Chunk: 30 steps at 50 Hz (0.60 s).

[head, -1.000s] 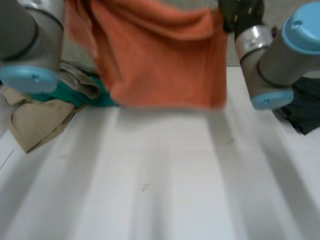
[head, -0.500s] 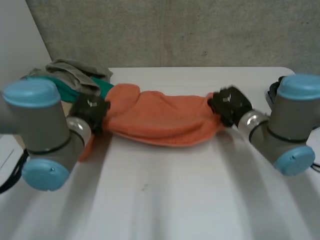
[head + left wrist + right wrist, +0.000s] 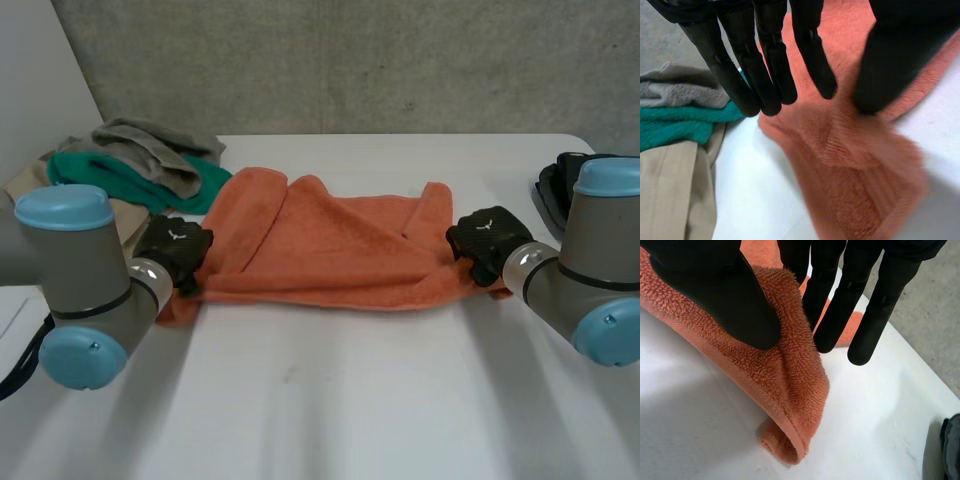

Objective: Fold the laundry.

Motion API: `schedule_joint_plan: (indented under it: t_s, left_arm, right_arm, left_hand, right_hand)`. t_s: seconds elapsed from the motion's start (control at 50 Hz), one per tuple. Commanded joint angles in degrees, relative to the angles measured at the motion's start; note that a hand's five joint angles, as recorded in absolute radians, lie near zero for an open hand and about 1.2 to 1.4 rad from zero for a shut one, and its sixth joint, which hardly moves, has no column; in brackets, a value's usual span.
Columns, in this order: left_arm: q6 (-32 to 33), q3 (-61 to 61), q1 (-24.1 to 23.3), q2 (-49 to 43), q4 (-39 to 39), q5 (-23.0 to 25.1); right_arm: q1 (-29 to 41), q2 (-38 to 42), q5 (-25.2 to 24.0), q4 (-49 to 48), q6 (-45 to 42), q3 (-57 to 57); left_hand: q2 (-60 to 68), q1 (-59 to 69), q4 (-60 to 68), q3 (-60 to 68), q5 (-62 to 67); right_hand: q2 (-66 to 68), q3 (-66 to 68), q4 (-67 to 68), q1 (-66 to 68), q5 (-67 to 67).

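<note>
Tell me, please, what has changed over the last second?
The orange towel, held up in the air a second ago, came down onto the table and now lies spread between the hands. The left hand, at its left end, looks to have let go, fingers straight; the right hand still pinches the right end between thumb and fingers. The pile of green, grey and beige laundry stayed put.

The terry towel (image 3: 330,250) is plain orange, on a white table (image 3: 330,400). Left of the towel are a teal-green cloth (image 3: 110,175), a grey cloth (image 3: 150,140) and a beige cloth (image 3: 670,195). The left hand (image 3: 172,250) and right hand (image 3: 487,240) are black. Behind the towel, the wall (image 3: 350,60) is mottled grey.
</note>
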Motion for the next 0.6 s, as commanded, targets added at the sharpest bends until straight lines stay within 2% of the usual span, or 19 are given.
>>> schedule_joint_plan:
  t_s: [0.02, 0.08, 0.14, 0.16, 0.24, 0.32, 0.5, 0.6]
  left_arm:
    - [-0.7, 0.4, 0.0, 0.2, -2.8, 2.9]
    - [-0.7, 1.0, 0.2, 0.1, -3.8, 2.6]
    - [-0.7, 1.3, 0.5, 0.7, -4.3, 2.4]
    - [-0.9, 1.2, 0.6, 1.4, -4.7, 2.2]
    - [-1.3, -0.1, 1.3, 5.1, -4.9, 1.6]
    - [-2.5, -1.8, 2.3, 10.5, -5.2, 1.5]
    - [-4.4, -6.2, 4.5, 18.8, -8.2, 1.6]
    - [-4.4, -8.6, 6.5, 18.3, -12.7, 3.0]
  right_arm:
    - [-0.2, -0.7, -0.4, 3.1, 4.3, -0.5]
    - [-0.5, -0.8, -0.2, 4.7, 5.9, -1.8]
    - [-1.0, -1.5, -0.1, 6.4, 7.6, -2.8]
    - [-1.7, -2.4, -0.4, 7.8, 8.9, -3.3]
    - [-3.5, -5.9, -1.4, 11.5, 11.4, -4.1]
    - [-5.4, -9.0, -2.3, 14.6, 10.4, -4.1]
    - [-10.8, -10.6, -2.9, 21.6, -0.3, -1.2]
    - [-13.3, -8.7, -5.8, 18.6, -2.4, 3.0]
  left_hand:
    - [32.4, 29.9, 32.3, 32.5, 33.1]
    - [32.4, 29.9, 32.3, 32.5, 33.1]
    - [32.4, 29.9, 32.3, 32.5, 33.1]
    - [19.3, 16.8, 19.2, 19.4, 20.0]
    - [-0.8, -3.3, -0.9, -0.7, -0.1]
    - [-12.3, -14.8, -12.4, -12.2, -11.6]
    - [-14.4, -16.8, -14.4, -14.2, -13.6]
    - [-11.2, -13.6, -11.3, -11.0, -10.5]
  right_hand:
    - [-11.6, -12.6, -13.1, -5.6, -12.7]
    - [-35.3, -36.4, -36.9, -29.4, -36.4]
    - [-43.6, -44.6, -45.2, -37.7, -44.7]
    - [-46.5, -47.5, -48.0, -40.5, -47.6]
    - [-46.5, -47.5, -48.0, -40.5, -47.6]
    - [-46.2, -47.2, -47.7, -40.2, -47.3]
    - [-39.4, -40.5, -41.0, -33.5, -40.5]
    - [-38.6, -39.6, -40.1, -32.6, -39.7]
